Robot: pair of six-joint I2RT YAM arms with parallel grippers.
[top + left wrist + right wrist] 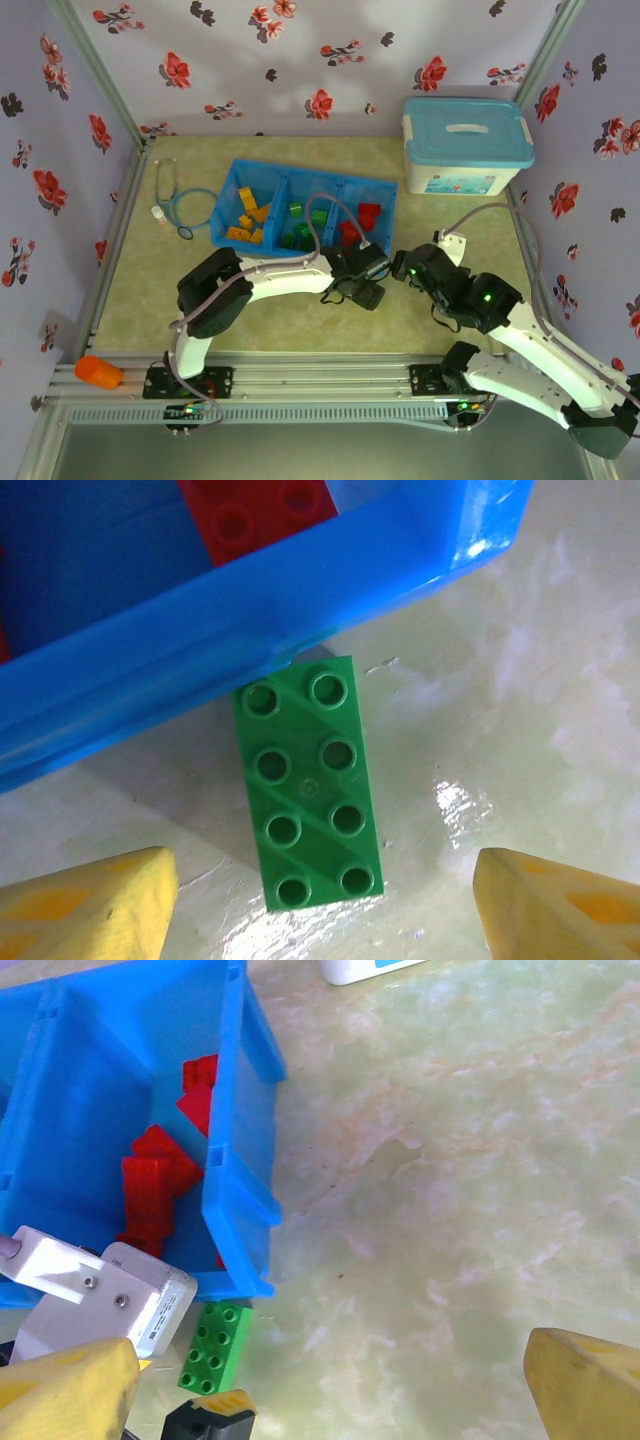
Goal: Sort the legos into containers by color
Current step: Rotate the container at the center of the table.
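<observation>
We see the tray [300, 172] at the middle of the table [300, 330], three compartments side by side, bricks [248, 218] in each. The storage box [466, 145] stands behind it to the right, and the stethoscope [185, 205] lies just to its left. One loose brick [308, 780] lies on the table against the tray's near wall, between the left gripper's [320, 885] fingers and apart from both.

The green brick [308, 785] is hard plastic, smooth and a little shiny. The red bricks [260, 515] are the same kind of plastic. The blue tray [250, 630] is shiny plastic too, and light gleams on its rim. The surface [540, 730] is smooth and glossy, with a pale marble look. The left end effector [325, 910] has yellow fingers [90, 910] that look dull. The box [450, 180] and its lid [500, 140] are plastic. The rail [320, 380] is ribbed metal.
</observation>
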